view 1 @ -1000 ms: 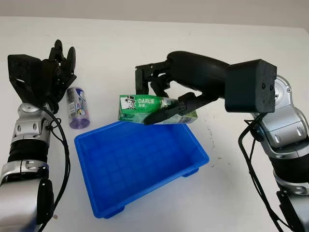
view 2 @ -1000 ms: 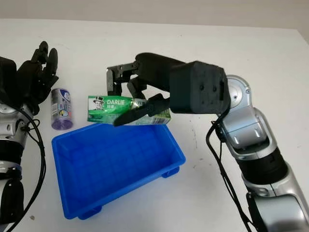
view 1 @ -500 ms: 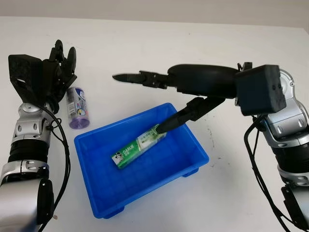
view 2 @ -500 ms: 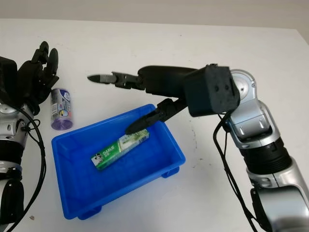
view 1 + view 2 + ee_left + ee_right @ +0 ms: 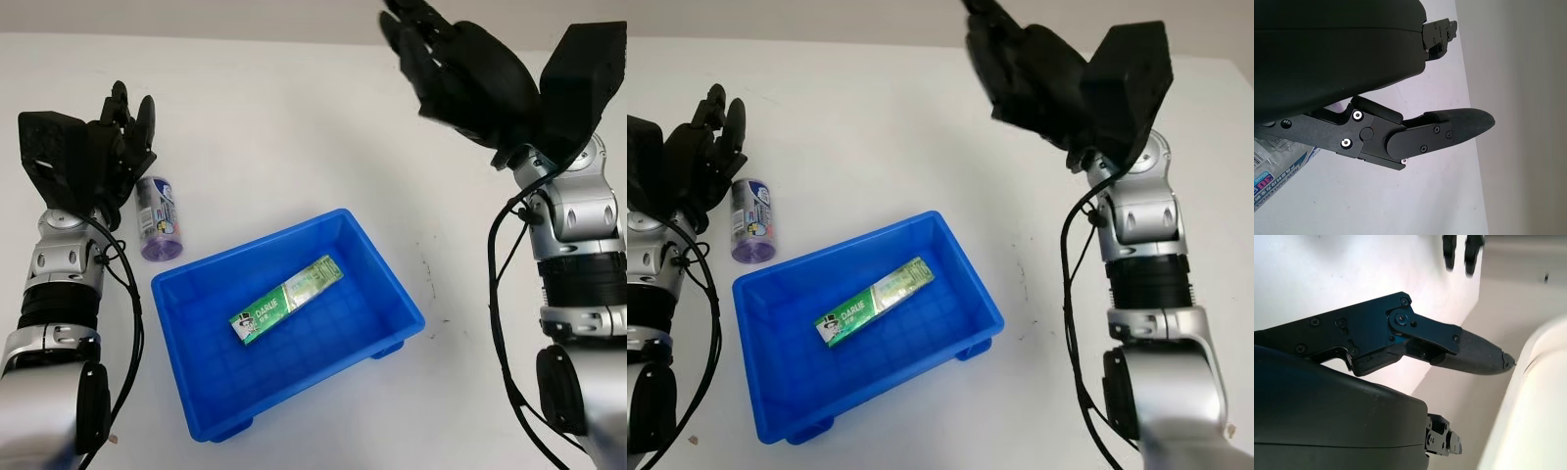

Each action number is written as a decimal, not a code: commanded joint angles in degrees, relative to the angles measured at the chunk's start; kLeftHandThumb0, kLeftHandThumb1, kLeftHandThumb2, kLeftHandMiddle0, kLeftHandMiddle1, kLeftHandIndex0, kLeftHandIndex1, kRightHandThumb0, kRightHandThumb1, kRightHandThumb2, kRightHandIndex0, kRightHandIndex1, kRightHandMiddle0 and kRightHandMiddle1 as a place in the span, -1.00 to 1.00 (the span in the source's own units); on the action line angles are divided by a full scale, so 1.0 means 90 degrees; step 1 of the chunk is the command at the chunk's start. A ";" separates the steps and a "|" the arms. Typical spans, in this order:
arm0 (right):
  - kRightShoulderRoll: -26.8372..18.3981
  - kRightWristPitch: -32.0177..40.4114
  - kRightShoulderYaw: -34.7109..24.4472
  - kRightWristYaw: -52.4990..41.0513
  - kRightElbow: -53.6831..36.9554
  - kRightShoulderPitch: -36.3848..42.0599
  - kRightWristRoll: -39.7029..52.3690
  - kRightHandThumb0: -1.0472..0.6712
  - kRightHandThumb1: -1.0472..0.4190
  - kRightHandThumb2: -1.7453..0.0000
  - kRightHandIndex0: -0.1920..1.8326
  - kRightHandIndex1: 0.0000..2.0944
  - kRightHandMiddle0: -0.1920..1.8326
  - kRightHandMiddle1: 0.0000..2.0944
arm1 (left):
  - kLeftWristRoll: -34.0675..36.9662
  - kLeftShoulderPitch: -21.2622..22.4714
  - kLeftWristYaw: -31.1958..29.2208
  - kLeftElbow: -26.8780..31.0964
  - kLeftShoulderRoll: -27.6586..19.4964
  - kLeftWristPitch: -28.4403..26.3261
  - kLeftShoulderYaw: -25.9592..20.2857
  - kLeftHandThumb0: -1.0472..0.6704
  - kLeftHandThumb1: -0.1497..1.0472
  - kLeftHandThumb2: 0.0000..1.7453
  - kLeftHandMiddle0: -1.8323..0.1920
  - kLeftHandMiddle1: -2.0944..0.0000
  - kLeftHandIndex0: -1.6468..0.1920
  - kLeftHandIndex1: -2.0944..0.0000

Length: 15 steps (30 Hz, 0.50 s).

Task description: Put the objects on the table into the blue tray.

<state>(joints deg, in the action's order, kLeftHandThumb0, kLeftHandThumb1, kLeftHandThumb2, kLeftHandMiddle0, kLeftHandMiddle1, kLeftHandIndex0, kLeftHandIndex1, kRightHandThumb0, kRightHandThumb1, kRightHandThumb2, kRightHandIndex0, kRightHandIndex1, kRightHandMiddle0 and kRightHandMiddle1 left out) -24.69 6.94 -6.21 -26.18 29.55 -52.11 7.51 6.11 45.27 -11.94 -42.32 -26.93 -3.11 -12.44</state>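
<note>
Blue tray (image 5: 392, 294), ribbed plastic, holds flat carton (image 5: 287, 299).

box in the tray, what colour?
Green with white lettering: the toothpaste box lies in the blue tray; clearest in the left eye view.

A green toothpaste box (image 5: 286, 299) with white lettering, a blue tray (image 5: 186, 392), a purple-capped printed bottle (image 5: 157, 218)
</note>
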 commanded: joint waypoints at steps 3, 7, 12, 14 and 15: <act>0.0105 -0.0452 -0.0158 0.0383 0.0918 -0.0213 -0.0069 -0.75 -1.00 0.06 -1.00 -1.00 -1.00 -1.00 | 0.0025 -0.0010 -0.0037 0.0065 -0.0038 0.0016 -0.0034 -0.66 1.00 -0.30 1.00 1.00 1.00 1.00; 0.0156 -0.0795 -0.0205 0.0776 0.1764 -0.0329 -0.0208 -0.73 -1.00 0.04 -1.00 -1.00 -1.00 -1.00 | 0.0002 0.0023 -0.0025 0.0051 -0.0046 -0.0019 -0.0021 -0.66 1.00 -0.30 1.00 1.00 1.00 1.00; 0.0267 -0.1090 -0.0276 0.0936 0.2333 -0.0363 -0.0189 -0.78 -1.00 0.02 -1.00 -1.00 -1.00 -1.00 | -0.0022 0.0059 -0.0035 0.0035 -0.0068 -0.0037 -0.0006 -0.65 1.00 -0.30 1.00 1.00 1.00 1.00; 0.0296 -0.1156 -0.0287 0.0981 0.2498 -0.0391 -0.0186 -0.75 -1.00 -0.01 -1.00 -1.00 -1.00 -1.00 | -0.0028 0.0063 -0.0048 0.0045 -0.0079 -0.0049 -0.0002 -0.65 1.00 -0.30 1.00 1.00 1.00 1.00; 0.0303 -0.1144 -0.0285 0.1017 0.2576 -0.0411 -0.0198 -0.73 -1.00 -0.01 -1.00 -1.00 -1.00 -1.00 | -0.0032 0.0060 -0.0055 0.0045 -0.0086 -0.0045 0.0000 -0.65 1.00 -0.29 1.00 1.00 1.00 1.00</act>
<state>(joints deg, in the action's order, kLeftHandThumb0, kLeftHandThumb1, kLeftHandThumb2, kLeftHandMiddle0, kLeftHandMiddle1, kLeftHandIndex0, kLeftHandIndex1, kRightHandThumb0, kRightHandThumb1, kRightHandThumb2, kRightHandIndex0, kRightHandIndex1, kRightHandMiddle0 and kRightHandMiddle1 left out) -22.10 -2.53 -7.99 -17.41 51.97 -54.34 5.53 5.95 45.28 -12.24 -42.32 -26.94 -3.48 -12.42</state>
